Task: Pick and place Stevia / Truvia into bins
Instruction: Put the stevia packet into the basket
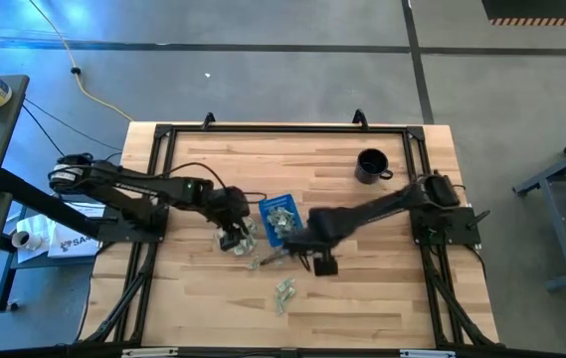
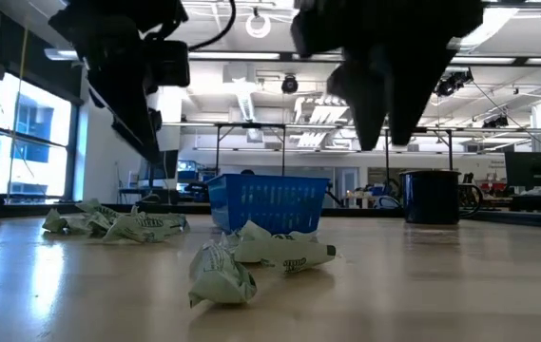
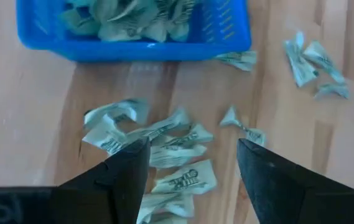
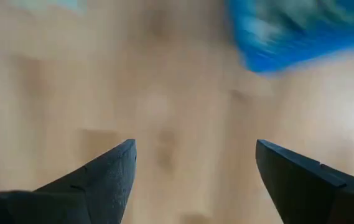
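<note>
The blue tray (image 1: 281, 218) sits mid-table with several pale green packets inside (image 3: 133, 12). More packets lie loose on the wood: a heap left of the tray (image 3: 158, 146), a few near its near side (image 1: 268, 259), and a clump nearer the near edge (image 1: 283, 294). My left gripper (image 3: 192, 165) is open, hovering above the heap left of the tray, touching nothing. My right gripper (image 4: 195, 168) is open above bare wood just right of the tray's near corner (image 4: 301, 37), holding nothing.
A black mug (image 1: 371, 166) stands toward the far right of the table. The black frame rails (image 1: 283, 127) run along the table's edges. Bare wood lies along the near edge and the far left.
</note>
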Robot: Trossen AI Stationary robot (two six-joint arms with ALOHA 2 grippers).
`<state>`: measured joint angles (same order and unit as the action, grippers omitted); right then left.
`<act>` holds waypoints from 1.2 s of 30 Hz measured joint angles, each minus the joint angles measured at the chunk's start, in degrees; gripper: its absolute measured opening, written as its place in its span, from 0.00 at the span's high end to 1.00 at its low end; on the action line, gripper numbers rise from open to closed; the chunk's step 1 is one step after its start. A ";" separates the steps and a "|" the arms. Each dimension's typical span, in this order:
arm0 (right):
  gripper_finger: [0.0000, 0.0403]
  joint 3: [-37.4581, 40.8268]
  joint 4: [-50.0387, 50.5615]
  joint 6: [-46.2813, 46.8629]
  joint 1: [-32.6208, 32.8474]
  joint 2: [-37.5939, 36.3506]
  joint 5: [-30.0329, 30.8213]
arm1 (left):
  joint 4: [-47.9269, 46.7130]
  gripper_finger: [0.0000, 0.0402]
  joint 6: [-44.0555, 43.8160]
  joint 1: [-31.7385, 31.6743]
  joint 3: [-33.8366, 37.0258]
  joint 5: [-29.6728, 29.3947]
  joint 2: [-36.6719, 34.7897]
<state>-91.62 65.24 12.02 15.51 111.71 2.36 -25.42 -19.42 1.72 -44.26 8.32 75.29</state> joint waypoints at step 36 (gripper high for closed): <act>0.37 10.37 -41.65 -12.55 5.13 8.89 -3.15 | -5.15 0.41 1.49 2.42 -0.69 -2.93 -0.05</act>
<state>-81.25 23.59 -0.54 20.64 120.60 -0.79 -30.57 -17.93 4.14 -44.95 5.39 75.24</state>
